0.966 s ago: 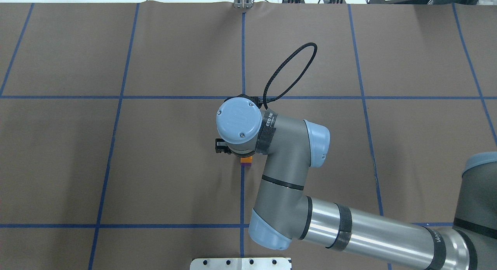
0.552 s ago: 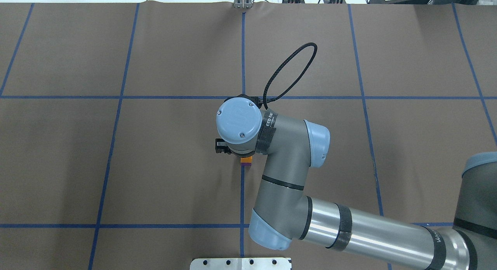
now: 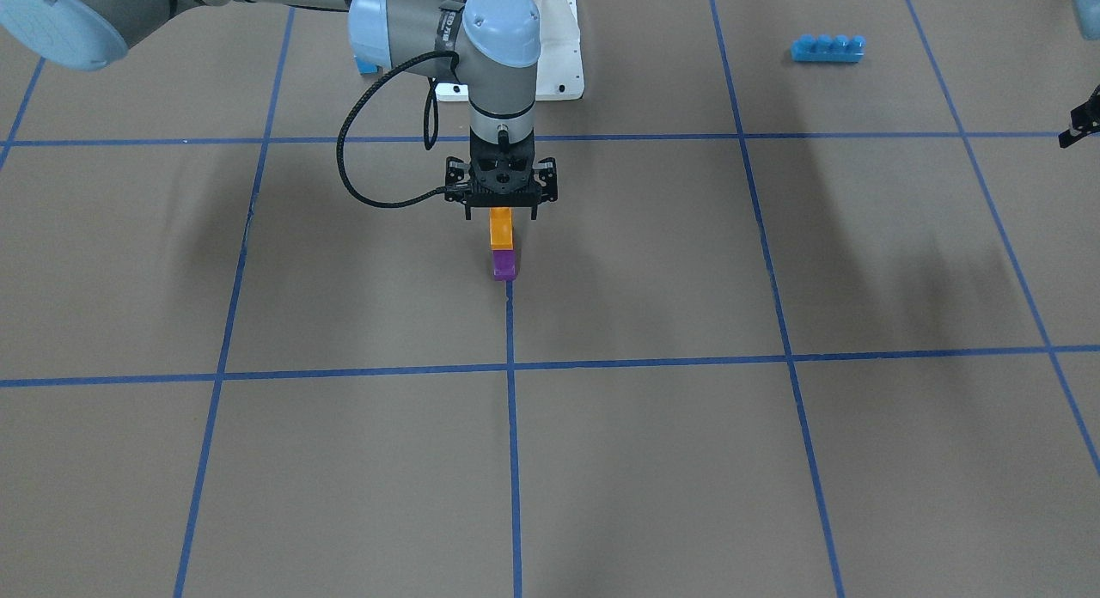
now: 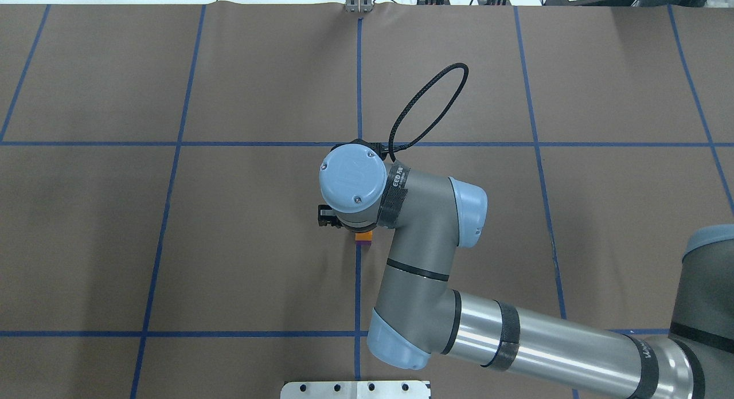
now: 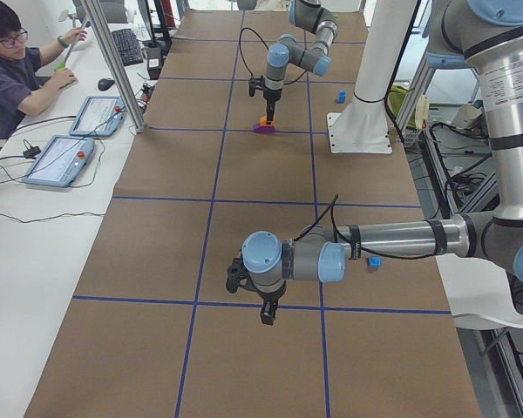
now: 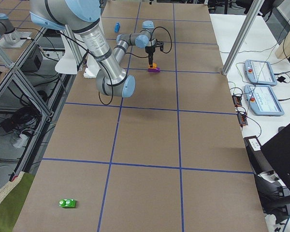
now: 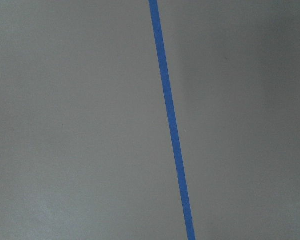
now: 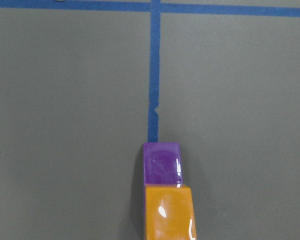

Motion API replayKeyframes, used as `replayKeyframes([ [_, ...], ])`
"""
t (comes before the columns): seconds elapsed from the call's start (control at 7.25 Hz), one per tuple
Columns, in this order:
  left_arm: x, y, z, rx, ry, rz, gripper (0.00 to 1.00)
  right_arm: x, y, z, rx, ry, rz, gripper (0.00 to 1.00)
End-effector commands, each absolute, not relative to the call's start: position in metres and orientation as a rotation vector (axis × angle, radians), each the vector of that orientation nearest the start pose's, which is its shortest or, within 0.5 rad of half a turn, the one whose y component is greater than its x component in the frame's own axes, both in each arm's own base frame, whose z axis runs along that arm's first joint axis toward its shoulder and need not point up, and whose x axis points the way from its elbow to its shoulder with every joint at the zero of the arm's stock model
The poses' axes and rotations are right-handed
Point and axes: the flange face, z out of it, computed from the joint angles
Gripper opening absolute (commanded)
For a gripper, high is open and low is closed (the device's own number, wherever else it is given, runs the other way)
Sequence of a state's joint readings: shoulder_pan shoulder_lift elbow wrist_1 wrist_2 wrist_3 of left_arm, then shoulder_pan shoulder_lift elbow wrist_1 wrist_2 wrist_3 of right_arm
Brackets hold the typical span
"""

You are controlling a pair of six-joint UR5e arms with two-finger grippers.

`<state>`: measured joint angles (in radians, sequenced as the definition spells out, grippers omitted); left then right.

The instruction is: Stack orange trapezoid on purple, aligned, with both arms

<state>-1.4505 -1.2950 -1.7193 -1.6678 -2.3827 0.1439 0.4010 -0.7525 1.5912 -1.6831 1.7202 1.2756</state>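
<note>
The orange trapezoid (image 3: 500,228) sits on the purple (image 3: 504,265) on a blue tape line at mid-table, their sides lined up in the right wrist view: orange trapezoid (image 8: 169,212), purple (image 8: 161,163). My right gripper (image 3: 501,215) hangs straight over the stack. Its fingers are spread wider than the orange block and look open, clear of its sides. In the overhead view the wrist hides most of the stack; only an orange (image 4: 363,235) and purple edge peeks out. My left gripper (image 5: 266,313) hovers low far off over bare table; I cannot tell whether it is open or closed.
A blue studded block (image 3: 827,48) lies near the white pedestal (image 3: 563,65). Another blue block (image 5: 374,261) rests beside the left arm, and a green block (image 6: 66,203) lies at the table's right end. A person (image 5: 22,74) sits at a side desk with tablets.
</note>
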Motion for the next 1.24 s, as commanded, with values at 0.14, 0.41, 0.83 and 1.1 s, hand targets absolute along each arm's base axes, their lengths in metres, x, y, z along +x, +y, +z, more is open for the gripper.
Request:
replayKeyframes([
  [0.14, -0.015, -0.375, 0.693, -0.023, 0.757, 0.25, 1.0, -0.493, 0.184, 0.91, 0.077, 0.548, -1.795, 1.0],
  [0.41, -0.015, -0.376, 0.697, -0.032, 0.755, 0.245, 1.0, -0.493, 0.184, 0.91, 0.077, 0.548, -1.795, 1.0],
  [0.83, -0.016, -0.369, 0.705, -0.049, 0.744, 0.244, 1.0, -0.493, 0.184, 0.91, 0.077, 0.548, -1.795, 1.0],
  [1.1, -0.014, -0.367, 0.707, -0.059, 0.738, 0.247, 1.0, -0.493, 0.184, 0.91, 0.077, 0.548, -1.795, 1.0],
])
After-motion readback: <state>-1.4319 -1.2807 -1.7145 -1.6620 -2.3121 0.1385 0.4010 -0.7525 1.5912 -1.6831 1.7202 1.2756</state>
